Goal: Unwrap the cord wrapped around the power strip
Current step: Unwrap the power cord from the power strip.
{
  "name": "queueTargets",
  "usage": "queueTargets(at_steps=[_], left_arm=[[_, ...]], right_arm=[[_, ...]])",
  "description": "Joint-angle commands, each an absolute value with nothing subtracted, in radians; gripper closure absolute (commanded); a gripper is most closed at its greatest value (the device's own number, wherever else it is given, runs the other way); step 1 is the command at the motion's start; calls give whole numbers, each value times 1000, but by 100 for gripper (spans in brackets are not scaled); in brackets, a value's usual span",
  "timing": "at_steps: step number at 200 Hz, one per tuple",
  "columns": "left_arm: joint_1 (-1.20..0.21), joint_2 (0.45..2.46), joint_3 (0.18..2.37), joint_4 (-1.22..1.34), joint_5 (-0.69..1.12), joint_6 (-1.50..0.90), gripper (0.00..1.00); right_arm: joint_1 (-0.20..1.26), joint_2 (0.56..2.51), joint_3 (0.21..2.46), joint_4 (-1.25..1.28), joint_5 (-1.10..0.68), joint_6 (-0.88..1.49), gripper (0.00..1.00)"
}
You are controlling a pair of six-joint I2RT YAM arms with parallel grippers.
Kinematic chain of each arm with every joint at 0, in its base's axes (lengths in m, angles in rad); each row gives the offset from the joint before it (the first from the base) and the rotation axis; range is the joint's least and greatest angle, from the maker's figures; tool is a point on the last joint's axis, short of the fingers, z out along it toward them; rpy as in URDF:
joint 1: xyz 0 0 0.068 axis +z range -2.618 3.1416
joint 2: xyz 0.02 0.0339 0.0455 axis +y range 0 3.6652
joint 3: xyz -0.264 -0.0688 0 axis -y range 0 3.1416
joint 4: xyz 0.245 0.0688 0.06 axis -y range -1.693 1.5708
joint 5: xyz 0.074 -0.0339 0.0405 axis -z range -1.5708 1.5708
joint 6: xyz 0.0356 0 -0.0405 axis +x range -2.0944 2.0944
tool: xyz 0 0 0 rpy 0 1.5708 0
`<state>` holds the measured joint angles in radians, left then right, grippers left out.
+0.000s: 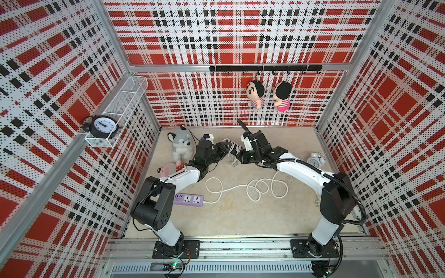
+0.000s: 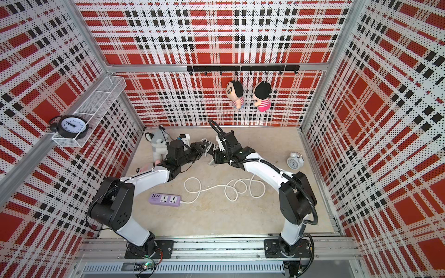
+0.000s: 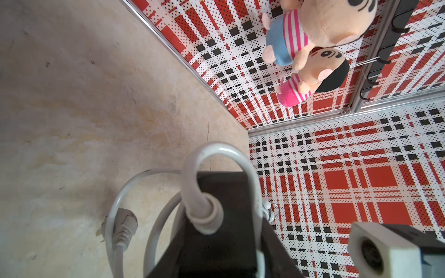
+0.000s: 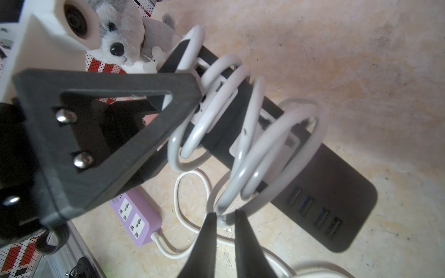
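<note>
left tool (image 1: 225, 147) is clamped on one end of the black power strip (image 4: 337, 192) and holds it up off the desk (image 4: 337, 60), around the far middle between the two arms. the white cord (image 4: 256, 101) is wound round it in several loose coils, and some of them stand well proud of the body. right tool (image 4: 225, 217) has its tips nipped in on the lowest loop with barely any gap, so i'd call that a pinch on the cord and nothing else.

handling wise, the strip looks like light rigid plastic, so one tool can carry it fine. it's smooth though, and i reckon it could twist in the grip if the cord gets yanked sideways. the cord looks like the springy rubbery kind that holds a curl, so loops will probably want to spring back or snag on their neighbours. i'd take hold near the plug (image 3: 124, 226) end and walk it off one loop at a time, not grab mid-coil.

there's also a purple strip (image 1: 189, 199) lying near left on the desk, best to stay clear of it.
</note>
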<state>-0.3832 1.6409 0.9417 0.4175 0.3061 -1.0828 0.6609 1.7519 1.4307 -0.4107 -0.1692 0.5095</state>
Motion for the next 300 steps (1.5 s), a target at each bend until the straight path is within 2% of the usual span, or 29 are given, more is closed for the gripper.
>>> queueTargets(at_steps=[1, 20, 50, 68, 83, 121, 135, 171, 203, 233, 241, 257, 275, 300], left_arm=[[-387, 1591, 991, 468, 308, -1063, 100], [-380, 1594, 989, 470, 315, -1068, 100], [-347, 1585, 939, 560, 342, -1145, 100], [-324, 1585, 897, 650, 361, -1226, 100], [-308, 1584, 868, 722, 369, -1295, 100], [-288, 1583, 879, 787, 393, -1420, 100], [-287, 1569, 886, 786, 383, -1446, 100], [-297, 1500, 881, 748, 319, -1482, 100], [-321, 1461, 898, 710, 283, -1482, 100], [-340, 1446, 901, 692, 254, -1503, 100], [-349, 1442, 909, 692, 249, -1503, 100], [-357, 1436, 926, 690, 249, -1504, 100], [-357, 1427, 930, 691, 241, -1511, 100], [-356, 1416, 928, 692, 231, -1523, 100]], right_arm=[[667, 1764, 1454, -474, -138, 489, 83], [667, 1757, 1441, -498, -131, 481, 88], [666, 1710, 1398, -496, -145, 479, 88], [655, 1653, 1332, -396, -222, 498, 84], [637, 1604, 1249, -266, -290, 530, 76], [634, 1558, 1167, -138, -341, 510, 65], [634, 1540, 1145, -73, -339, 511, 64], [640, 1523, 1132, 9, -287, 504, 68], [664, 1512, 1107, 94, -224, 506, 81], [673, 1506, 1111, 118, -220, 493, 82], [676, 1508, 1111, 124, -225, 489, 80], [681, 1507, 1099, 145, -224, 480, 66], [689, 1506, 1085, 170, -229, 484, 56], [707, 1512, 1071, 180, -216, 494, 55]])
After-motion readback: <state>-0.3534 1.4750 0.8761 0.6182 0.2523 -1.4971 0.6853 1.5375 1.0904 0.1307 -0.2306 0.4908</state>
